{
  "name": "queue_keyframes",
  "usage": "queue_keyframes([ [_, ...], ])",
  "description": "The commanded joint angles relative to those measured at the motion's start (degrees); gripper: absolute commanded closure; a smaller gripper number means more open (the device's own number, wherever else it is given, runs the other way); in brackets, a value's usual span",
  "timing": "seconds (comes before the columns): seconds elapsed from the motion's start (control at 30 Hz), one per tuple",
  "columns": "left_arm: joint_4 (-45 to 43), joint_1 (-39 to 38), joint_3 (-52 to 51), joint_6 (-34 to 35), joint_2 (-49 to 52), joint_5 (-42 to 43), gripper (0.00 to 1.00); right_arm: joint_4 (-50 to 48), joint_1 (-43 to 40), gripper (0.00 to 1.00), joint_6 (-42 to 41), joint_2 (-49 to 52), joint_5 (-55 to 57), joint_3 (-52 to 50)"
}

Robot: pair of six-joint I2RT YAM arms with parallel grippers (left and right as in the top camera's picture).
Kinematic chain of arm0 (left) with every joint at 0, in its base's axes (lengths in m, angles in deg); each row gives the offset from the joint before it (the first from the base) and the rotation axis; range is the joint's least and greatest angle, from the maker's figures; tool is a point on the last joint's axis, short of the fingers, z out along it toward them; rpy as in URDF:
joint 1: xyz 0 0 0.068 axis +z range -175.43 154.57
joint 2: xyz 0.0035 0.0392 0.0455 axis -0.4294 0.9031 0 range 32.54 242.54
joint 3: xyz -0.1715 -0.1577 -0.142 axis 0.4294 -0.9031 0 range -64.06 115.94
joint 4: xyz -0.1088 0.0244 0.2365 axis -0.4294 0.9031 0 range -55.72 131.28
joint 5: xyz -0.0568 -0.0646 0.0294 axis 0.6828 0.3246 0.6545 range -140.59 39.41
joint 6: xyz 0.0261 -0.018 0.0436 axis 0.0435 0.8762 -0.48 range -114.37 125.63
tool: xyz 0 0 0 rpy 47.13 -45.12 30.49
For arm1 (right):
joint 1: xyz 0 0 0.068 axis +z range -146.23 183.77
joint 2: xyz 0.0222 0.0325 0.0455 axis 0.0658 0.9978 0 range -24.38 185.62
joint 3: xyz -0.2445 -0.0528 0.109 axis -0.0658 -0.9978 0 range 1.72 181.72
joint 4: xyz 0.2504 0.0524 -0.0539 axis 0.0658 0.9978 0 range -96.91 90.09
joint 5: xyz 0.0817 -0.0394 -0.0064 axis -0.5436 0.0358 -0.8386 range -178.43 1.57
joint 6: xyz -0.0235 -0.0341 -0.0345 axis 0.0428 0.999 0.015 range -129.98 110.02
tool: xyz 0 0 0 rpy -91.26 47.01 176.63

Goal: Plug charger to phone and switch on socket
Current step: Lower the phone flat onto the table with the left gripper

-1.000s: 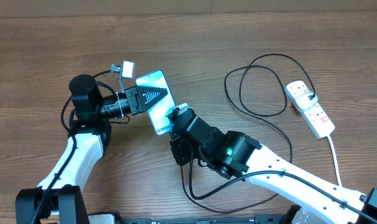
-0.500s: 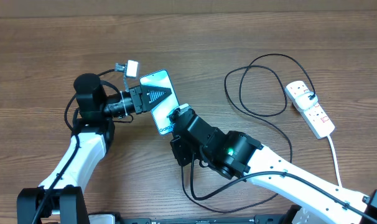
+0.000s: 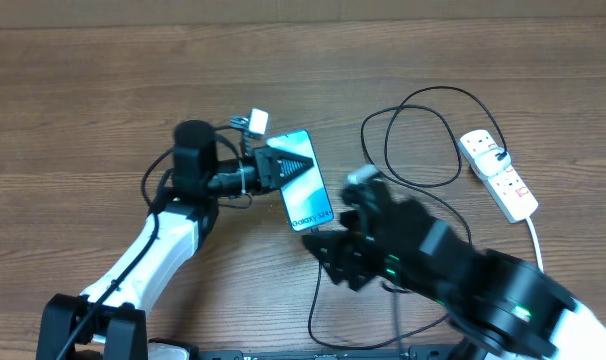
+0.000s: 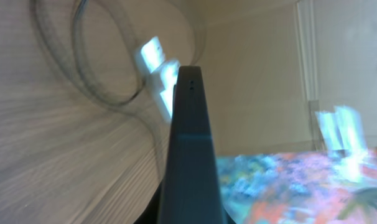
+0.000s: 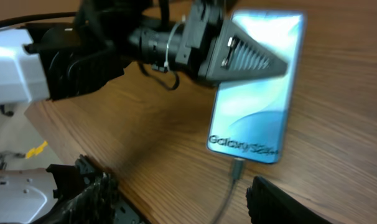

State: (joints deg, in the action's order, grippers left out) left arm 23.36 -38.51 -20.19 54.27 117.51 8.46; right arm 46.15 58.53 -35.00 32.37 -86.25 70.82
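Plug looks seated; the switch is what's left.

Left claw [image 3: 288, 168] is clamped on the phone [image 3: 308, 200] with 1 finger across the screen, and the "Galaxy" end points away from it toward the right arm. In the right wrist view the charger [image 5: 237, 167] runs straight into that end, so I judge step 1 of 2 done; seating depth not visible. Right claw [image 3: 363, 195] sits just beside the plug end. It's blurred, so I cannot tell if it's wide or narrow, and it doesn't look to be on the cable. Socket [image 3: 498, 172] lies well apart on the right claw's outer side, black plug in it; switch state too small to read. The desk [image 3: 83, 100] between them is bare except for 2 cable loops, a snag risk. The desk's far edge is well beyond both claws.
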Motion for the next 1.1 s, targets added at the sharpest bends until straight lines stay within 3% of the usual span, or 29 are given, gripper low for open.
queue_keyframes([
  [0.0,11.2,0.2,8.0,-17.0,4.7,-3.1,0.96,2.8,-0.3,0.32,0.3,-5.0,5.8,1.1],
  [0.2,34.2,0.8,22.6,-38.6,18.8,1.9,0.96,5.4,-0.2,0.28,-0.5,-9.9,9.0,1.1],
  [0.3,42.0,0.8,27.4,-45.5,24.5,-0.1,0.96,6.2,-0.2,0.28,-0.5,-9.7,9.0,1.0],
  [0.53,45.7,0.8,29.2,-46.1,33.7,-4.4,0.96,7.0,-0.2,0.28,-0.5,-8.8,9.3,1.0],
  [0.83,46.7,0.7,29.2,-42.2,35.9,-13.3,0.95,7.1,-0.2,0.25,-0.5,-8.6,10.3,1.0],
  [1.07,47.0,0.7,29.1,-42.2,35.9,-14.6,0.85,7.1,-0.2,0.21,-0.5,-8.5,10.3,1.0],
])
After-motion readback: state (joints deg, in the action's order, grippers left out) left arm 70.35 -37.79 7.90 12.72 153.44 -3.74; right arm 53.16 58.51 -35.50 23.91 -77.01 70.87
